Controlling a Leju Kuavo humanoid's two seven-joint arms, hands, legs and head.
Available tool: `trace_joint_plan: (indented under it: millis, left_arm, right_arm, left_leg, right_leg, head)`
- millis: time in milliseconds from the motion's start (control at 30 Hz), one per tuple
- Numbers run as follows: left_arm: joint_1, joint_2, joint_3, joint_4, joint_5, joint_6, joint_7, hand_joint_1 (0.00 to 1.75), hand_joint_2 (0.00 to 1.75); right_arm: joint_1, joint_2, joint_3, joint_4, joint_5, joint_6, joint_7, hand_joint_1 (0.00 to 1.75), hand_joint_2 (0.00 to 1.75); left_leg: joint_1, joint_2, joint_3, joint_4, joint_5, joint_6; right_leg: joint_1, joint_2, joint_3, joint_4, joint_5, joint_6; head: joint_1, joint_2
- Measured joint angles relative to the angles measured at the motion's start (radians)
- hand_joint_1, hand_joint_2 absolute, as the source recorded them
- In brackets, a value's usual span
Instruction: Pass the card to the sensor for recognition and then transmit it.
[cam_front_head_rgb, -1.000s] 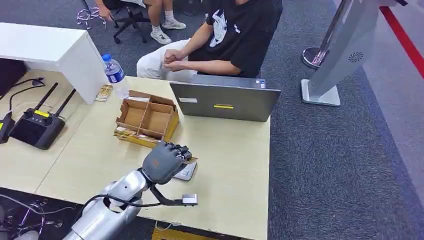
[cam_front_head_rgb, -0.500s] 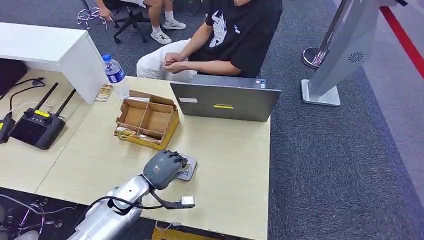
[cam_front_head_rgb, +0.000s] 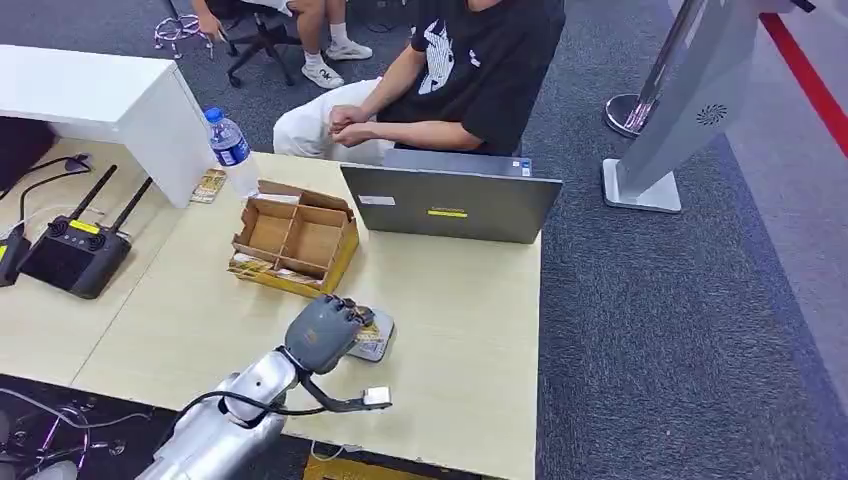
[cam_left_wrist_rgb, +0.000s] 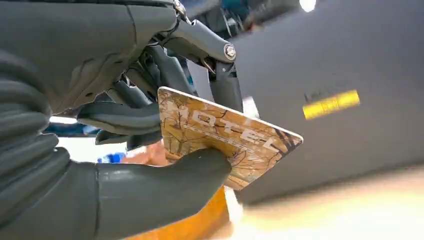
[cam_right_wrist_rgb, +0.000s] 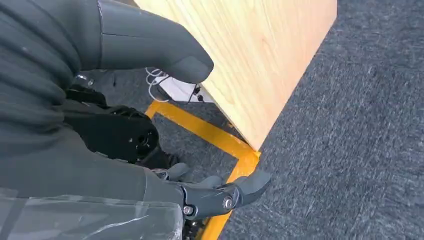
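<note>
Left hand (cam_front_head_rgb: 322, 334) pinching a hotel card (cam_left_wrist_rgb: 227, 137) between thick thumb and darker fingers (cam_left_wrist_rgb: 122, 116), card printed with brown branches and the word HOTEL, one corner jutting free past the thumb. From the head view, hand poised directly over the small grey sensor (cam_front_head_rgb: 377, 338), card's edge just peeking out beside the fingers above it; contact between card and sensor impossible to tell. Sensor lying flat on the pale wooden tabletop (cam_front_head_rgb: 460, 300), toward its near edge. Just beyond the sensor, an open cardboard box (cam_front_head_rgb: 295, 240) with dividers. Farther back from the sensor, a grey laptop (cam_front_head_rgb: 450, 203) with lid raised, back turned this way, a seated person (cam_front_head_rgb: 450, 80) in a black shirt behind it with hands clasped. Well off to the far left of the sensor, a water bottle (cam_front_head_rgb: 230, 150) with a blue label and a black remote controller (cam_front_head_rgb: 75, 255) with two antennas. Right hand (cam_right_wrist_rgb: 125, 115) hanging low beside the tabletop's wooden side panel, above grey carpet and a yellow floor line, fingers loosely apart with nothing in them.
</note>
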Motion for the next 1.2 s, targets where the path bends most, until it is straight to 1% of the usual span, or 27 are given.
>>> trace_joint_plan:
  millis: [100, 233, 400, 567, 767, 933, 1167, 1200]
  left_arm:
    - [-0.002, 0.001, 0.026, -0.057, 0.005, 0.017, 0.0, 1.75, 1.75]
    - [-0.021, 0.003, 0.072, -0.133, 0.011, 0.013, -0.002, 1.75, 1.75]
    - [-0.063, 0.013, 0.141, -0.182, 0.042, 0.0, -0.004, 1.75, 1.75]
    - [-0.145, 0.036, 0.221, -0.185, 0.093, -0.055, -0.018, 1.75, 1.75]
    - [-0.238, 0.067, 0.289, -0.171, 0.113, -0.103, -0.018, 1.75, 1.75]
    - [-0.285, 0.08, 0.319, -0.145, 0.124, -0.114, -0.019, 1.75, 1.75]
    - [-0.293, 0.082, 0.325, -0.123, 0.125, -0.105, -0.019, 1.75, 1.75]
    - [-0.293, 0.082, 0.326, -0.121, 0.125, -0.104, -0.019, 0.49, 1.75]
  right_arm:
    - [0.0, 0.0, 0.0, 0.0, 0.001, -0.001, 0.0, 0.0, 1.75]
    - [0.0, 0.0, 0.0, 0.0, 0.014, -0.006, 0.0, 0.0, 1.75]
    - [-0.002, 0.0, 0.0, 0.0, 0.021, -0.012, 0.003, 0.0, 1.75]
    - [-0.009, 0.0, 0.002, 0.0, 0.037, -0.017, 0.007, 0.0, 1.75]
    - [-0.01, 0.002, 0.009, 0.0, 0.055, 0.002, -0.005, 0.0, 1.75]
    - [-0.011, 0.008, 0.017, 0.0, 0.066, 0.002, -0.007, 0.0, 1.75]
    - [-0.011, 0.013, 0.026, 0.0, 0.067, 0.003, -0.011, 0.0, 1.75]
    - [-0.011, 0.013, 0.026, 0.0, 0.067, 0.003, -0.011, 0.0, 1.75]
  left_leg:
    - [0.0, 0.0, 0.0, 0.0, 0.0, 0.0]
    - [0.0, 0.0, 0.0, 0.0, 0.0, 0.0]
    - [0.0, 0.0, 0.0, 0.0, 0.0, 0.0]
    - [0.0, 0.0, 0.0, 0.0, 0.001, 0.0]
    - [0.0, 0.0, 0.0, 0.0, 0.001, 0.0]
    - [0.0, 0.0, 0.0, 0.0, 0.001, 0.0]
    - [0.0, 0.0, 0.0, 0.0, 0.001, 0.0]
    - [0.0, 0.0, 0.0, 0.0, 0.001, 0.0]
  right_leg:
    - [0.0, 0.0, 0.0, 0.0, 0.0, 0.0]
    - [0.0, 0.0, 0.0, 0.0, 0.0, 0.0]
    - [0.0, 0.0, 0.0, 0.0, 0.0, 0.0]
    - [0.0, 0.0, 0.0, 0.001, 0.0, 0.0]
    - [0.0, 0.0, 0.0, 0.001, 0.0, 0.0]
    - [0.0, 0.0, 0.0, 0.001, 0.0, 0.0]
    - [0.0, 0.0, 0.0, 0.001, 0.0, 0.0]
    - [0.0, 0.0, 0.0, 0.001, 0.0, 0.0]
  head:
    - [0.0, 0.0]
    - [0.0, 0.0]
    - [0.0, 0.0]
    - [0.0, 0.0]
    - [0.0, 0.0]
    - [0.0, 0.0]
    - [0.0, 0.0]
    - [0.0, 0.0]
